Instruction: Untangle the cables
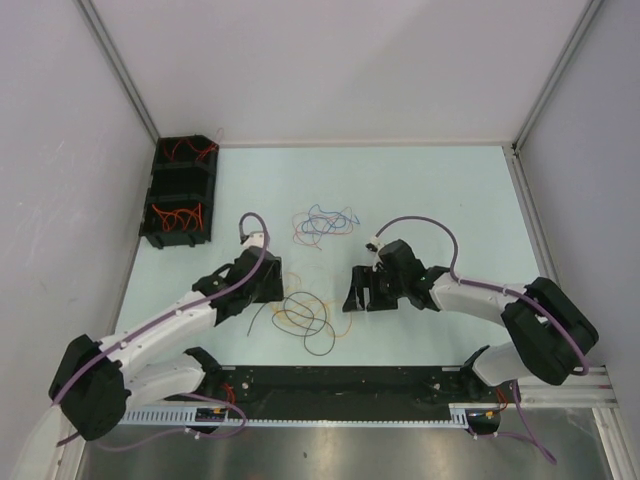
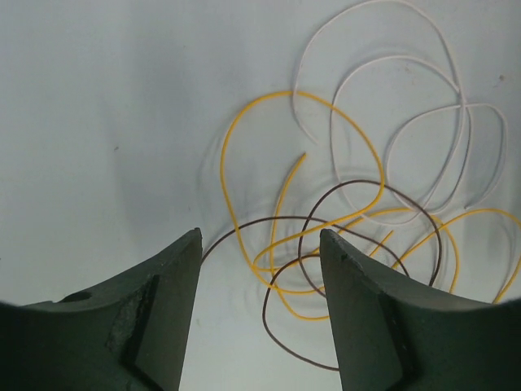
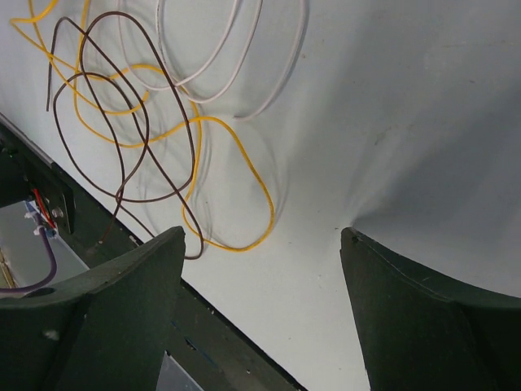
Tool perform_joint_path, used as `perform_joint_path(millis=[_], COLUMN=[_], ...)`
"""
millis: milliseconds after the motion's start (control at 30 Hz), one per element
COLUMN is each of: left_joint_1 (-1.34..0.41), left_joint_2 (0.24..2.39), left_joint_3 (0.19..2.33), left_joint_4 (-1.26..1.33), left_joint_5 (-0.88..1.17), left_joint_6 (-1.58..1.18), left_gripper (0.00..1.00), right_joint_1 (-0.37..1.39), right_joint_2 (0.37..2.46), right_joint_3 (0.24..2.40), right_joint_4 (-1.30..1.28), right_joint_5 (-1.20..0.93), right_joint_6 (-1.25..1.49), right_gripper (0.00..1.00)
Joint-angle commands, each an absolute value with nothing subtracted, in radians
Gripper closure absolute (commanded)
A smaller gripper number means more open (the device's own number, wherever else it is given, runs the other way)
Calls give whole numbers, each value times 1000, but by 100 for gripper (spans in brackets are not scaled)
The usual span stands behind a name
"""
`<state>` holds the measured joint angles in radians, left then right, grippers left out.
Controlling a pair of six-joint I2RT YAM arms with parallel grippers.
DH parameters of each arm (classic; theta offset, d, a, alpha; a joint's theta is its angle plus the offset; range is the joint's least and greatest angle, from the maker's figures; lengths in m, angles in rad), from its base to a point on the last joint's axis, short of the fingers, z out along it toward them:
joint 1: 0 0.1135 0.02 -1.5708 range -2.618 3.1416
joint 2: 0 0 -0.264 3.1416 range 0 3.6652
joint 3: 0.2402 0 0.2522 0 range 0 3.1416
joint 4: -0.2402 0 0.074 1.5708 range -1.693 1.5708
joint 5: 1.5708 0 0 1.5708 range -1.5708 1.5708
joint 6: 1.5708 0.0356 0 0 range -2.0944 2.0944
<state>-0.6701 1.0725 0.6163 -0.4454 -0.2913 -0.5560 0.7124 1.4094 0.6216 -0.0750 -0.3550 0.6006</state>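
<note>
A loose heap of cables [image 1: 303,313] is lying on the table [image 1: 440,200] between the two arms, near the front edge. A second bunch [image 1: 322,222] is lying farther back, apart from the heap. The left gripper [image 2: 260,244] is being held with its jaws apart just beside the heap, above a brown cable [image 2: 358,182] and a yellow cable [image 2: 285,94], with nothing being clamped. The right gripper [image 3: 262,236] is being held with its jaws wide apart over bare table beside the heap, and nothing is being gripped.
</note>
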Motion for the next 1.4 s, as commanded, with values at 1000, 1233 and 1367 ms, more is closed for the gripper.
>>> perform_joint_path(millis=[1000, 1233, 1367], left_joint_1=[-673, -673, -673], left_joint_2=[1181, 1171, 1166], left_joint_3=[439, 525, 535], left_joint_4=[-97, -100, -101], left_joint_5=[-285, -244, -247], left_joint_6=[-652, -603, -595], left_gripper=[100, 100, 100], right_joint_1=[830, 859, 877], right_joint_2=[1534, 1614, 1652], right_joint_3=[732, 781, 816], right_joint_4=[-69, -23, -28], right_joint_5=[-307, -345, -350], right_joint_6=[656, 666, 660], right_gripper=[20, 38, 63])
